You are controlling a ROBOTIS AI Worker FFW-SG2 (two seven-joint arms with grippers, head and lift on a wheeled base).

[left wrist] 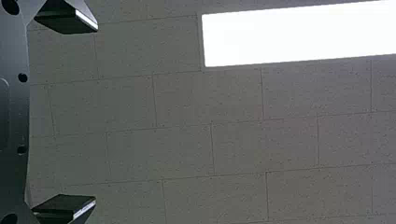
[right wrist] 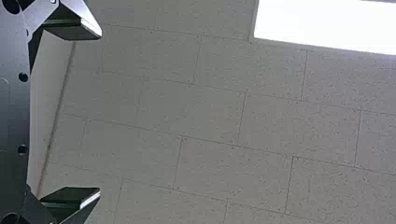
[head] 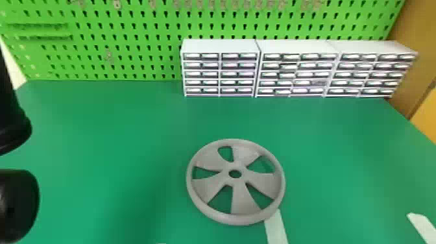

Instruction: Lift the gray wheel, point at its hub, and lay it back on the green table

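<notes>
In wrist views, jaws gape (wide).

The wheel (head: 240, 198) looks like smooth, matt plastic, lying on a smooth, matt table (head: 97, 123). Behind the wheel, the drawers (head: 240, 74) look like plastic with glossy fronts; left of it, the black arm (head: 16, 201) has a slight sheen. The wrist views show a matt, pitted ceiling (right wrist: 210, 112).

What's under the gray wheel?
The green table shows through the gray wheel's hub hole and spoke openings. A pale strip meets its near right rim; whether it continues beneath, I cannot tell. What the spokes and rim cover is hidden.
</notes>
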